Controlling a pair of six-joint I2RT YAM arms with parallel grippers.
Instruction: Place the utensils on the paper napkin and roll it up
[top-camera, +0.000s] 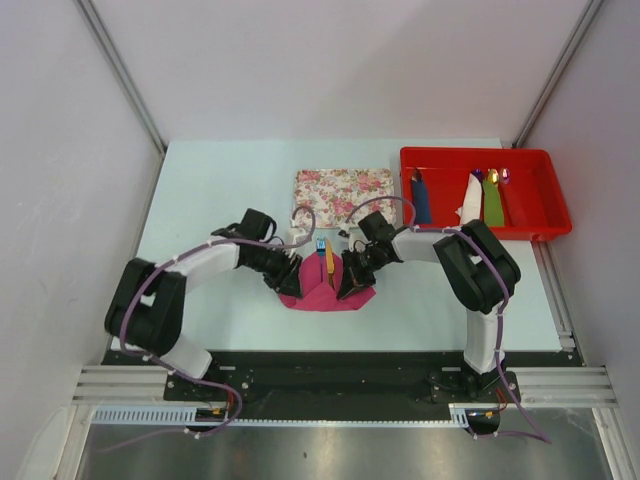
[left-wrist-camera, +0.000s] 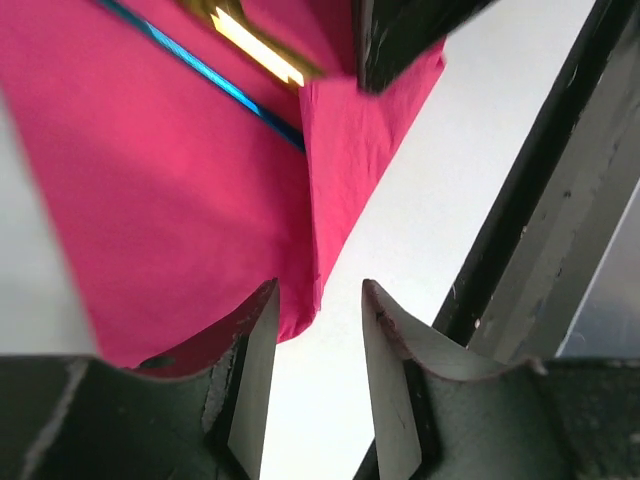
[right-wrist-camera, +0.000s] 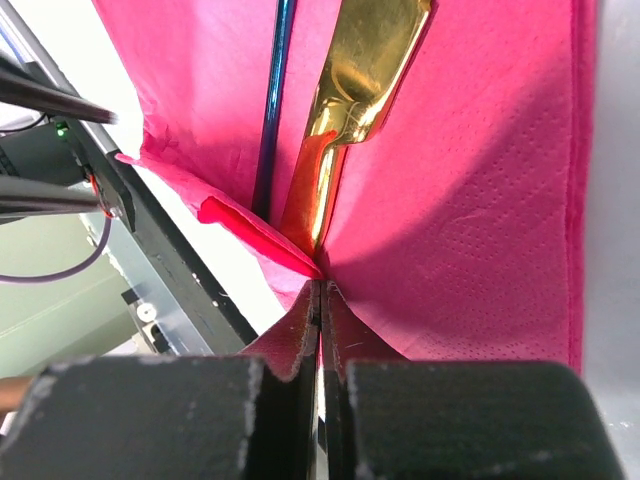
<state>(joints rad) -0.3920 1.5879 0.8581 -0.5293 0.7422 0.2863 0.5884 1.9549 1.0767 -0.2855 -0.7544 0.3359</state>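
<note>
The magenta paper napkin (top-camera: 320, 297) lies between my two grippers near the table's front, its near edge folded up. On it rest the utensils: a gold knife (right-wrist-camera: 350, 100) and a blue fork (right-wrist-camera: 275, 100), side by side along its middle. My right gripper (right-wrist-camera: 320, 285) is shut on the napkin's near edge, just below the knife's handle. My left gripper (left-wrist-camera: 320, 300) stands open at the napkin's other side. A folded edge of the napkin (left-wrist-camera: 150, 200) hangs beside its left finger (left-wrist-camera: 262, 330), and the gap between the jaws shows bare table. In the left wrist view the fork (left-wrist-camera: 210, 70) and knife (left-wrist-camera: 255, 45) show at the top.
A floral tray (top-camera: 344, 188) sits just behind the napkin. At the back right, a red bin (top-camera: 540, 215) holds a blue (top-camera: 421, 200), a white (top-camera: 470, 200) and a green (top-camera: 493, 203) rolled bundle. A black rail (top-camera: 330, 365) runs along the table's near edge.
</note>
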